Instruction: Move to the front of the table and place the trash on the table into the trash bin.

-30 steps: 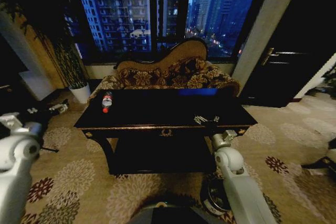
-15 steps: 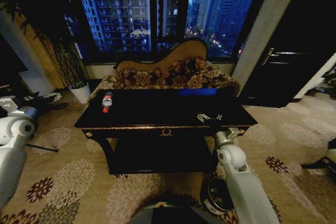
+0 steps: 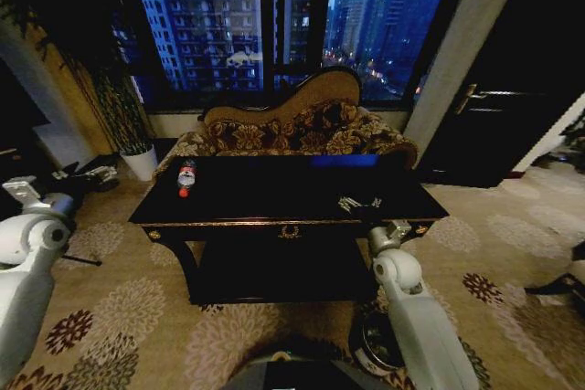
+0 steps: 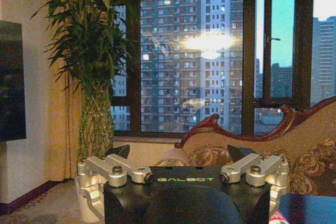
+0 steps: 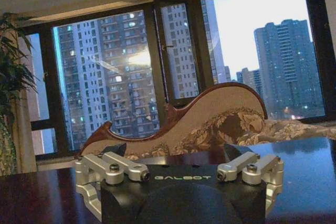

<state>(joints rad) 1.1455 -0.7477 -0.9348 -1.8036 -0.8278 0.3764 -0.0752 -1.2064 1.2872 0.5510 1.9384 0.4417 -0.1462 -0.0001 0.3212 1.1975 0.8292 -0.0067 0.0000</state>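
My right gripper hangs over the near right part of the table, just past its gold-trimmed front edge. In the right wrist view it stands wide apart w/ nothing between the jaws. My left gripper is out to the left, off the table, held above table height and pointing toward the potted plant. It is also spread wide and empty.

The bottle lies on the far left part of the top, red cap toward me. I can't make out any paper wads. The trash bin sits on the floor near right, just beside my right arm and partly hidden by it.

Step in hand, I judge: reach for trash. The bottle is closer to the left arm, so I'd bring that one over the left table edge, come down from above, and close across the bottle's body, not the cap.

Room to move: the sofa is tight behind the table, so no overshoot to the far side. Open carpet lies left and right. The bin is low and near my base, so the carry must clear the front edge first.
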